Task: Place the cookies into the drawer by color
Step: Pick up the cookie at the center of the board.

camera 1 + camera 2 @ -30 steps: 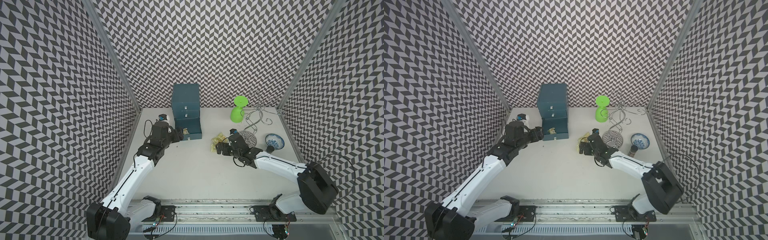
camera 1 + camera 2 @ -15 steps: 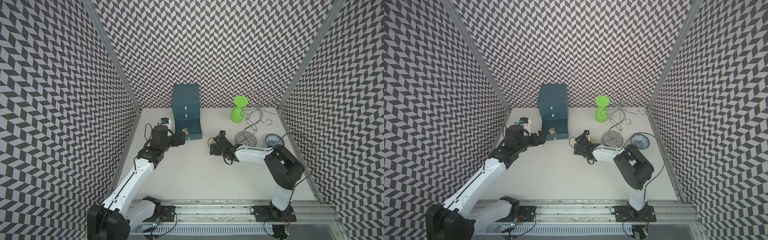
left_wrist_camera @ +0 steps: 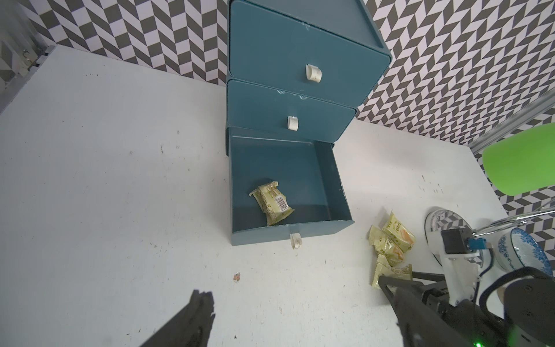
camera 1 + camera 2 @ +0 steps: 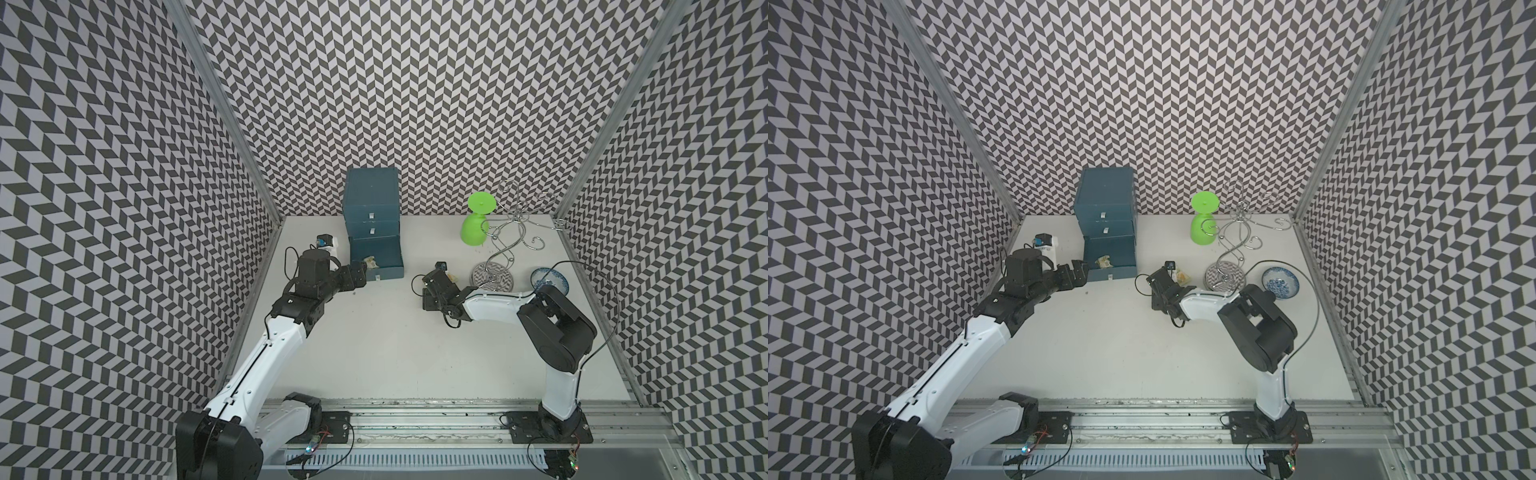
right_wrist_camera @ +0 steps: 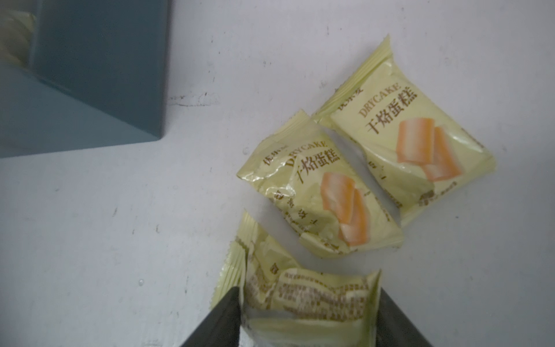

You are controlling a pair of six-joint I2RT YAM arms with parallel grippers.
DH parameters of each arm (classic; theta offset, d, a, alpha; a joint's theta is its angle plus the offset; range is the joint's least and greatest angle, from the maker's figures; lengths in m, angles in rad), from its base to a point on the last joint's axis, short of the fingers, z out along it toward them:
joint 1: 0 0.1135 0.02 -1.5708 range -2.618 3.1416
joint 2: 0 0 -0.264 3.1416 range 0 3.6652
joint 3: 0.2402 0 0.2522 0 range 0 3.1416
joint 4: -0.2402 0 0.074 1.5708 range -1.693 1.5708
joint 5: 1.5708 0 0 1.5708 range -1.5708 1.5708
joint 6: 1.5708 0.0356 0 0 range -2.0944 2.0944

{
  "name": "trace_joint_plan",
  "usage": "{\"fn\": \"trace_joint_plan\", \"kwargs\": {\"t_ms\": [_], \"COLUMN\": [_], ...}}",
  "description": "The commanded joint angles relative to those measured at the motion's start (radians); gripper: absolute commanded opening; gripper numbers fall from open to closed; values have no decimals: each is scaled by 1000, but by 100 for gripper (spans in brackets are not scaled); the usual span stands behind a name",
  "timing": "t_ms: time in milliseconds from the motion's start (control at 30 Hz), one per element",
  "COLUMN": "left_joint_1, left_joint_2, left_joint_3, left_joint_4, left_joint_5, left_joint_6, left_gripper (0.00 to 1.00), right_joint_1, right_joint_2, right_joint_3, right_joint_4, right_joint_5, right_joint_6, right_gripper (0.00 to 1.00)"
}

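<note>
One pale yellow cookie packet (image 3: 271, 207) lies barcode side up inside the bottom drawer (image 3: 333, 186), close to its front wall. That drawer is pulled well out of the dark teal chest (image 3: 300, 51), and the two drawers above it are pushed in. The chest stands at the back of the white desk (image 4: 395, 353), near the patterned wall. Three more yellow packets lie in a cluster on the desk just beside the open drawer, on the robot's right of it. Two face-up packets (image 5: 405, 150) lie side by side, and a third packet (image 5: 306, 300), printed back upward, lies nearest the right claw (image 5: 309, 290). The right claw is partly closed around that third packet, with one dark finger at each of its edges. Whether it has actually pinched the wrapper cannot be told. The left claw (image 3: 293, 288) is spread wide and holds nothing. It hangs over bare desk in front of the open drawer. Farther to the right stand a wire stand (image 4: 505, 249) on a round patterned base, an upside-down green goblet (image 4: 476, 222) and a blue-and-white bowl (image 4: 548, 280).
</note>
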Motion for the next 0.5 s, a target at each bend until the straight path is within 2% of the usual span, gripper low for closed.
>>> {"fn": "trace_joint_plan", "kwargs": {"t_ms": [0,300,467], "left_joint_1": [17,45,63], "left_joint_2": [-3,-6,-5], "left_joint_3": [-10,-18,-19], "left_joint_4": [26,34,40], "left_joint_5": [30,59,75], "left_joint_6": [16,14,9], "left_gripper": [97,97,97], "right_joint_1": [9,15,18], "right_joint_2": [28,-84,-142], "right_joint_3": [2,-40,-35], "right_joint_4": [-19,8,-2], "right_joint_5": [-31,-43,-65], "right_joint_6": [14,-3,-7], "right_gripper": [62,48,46]}}
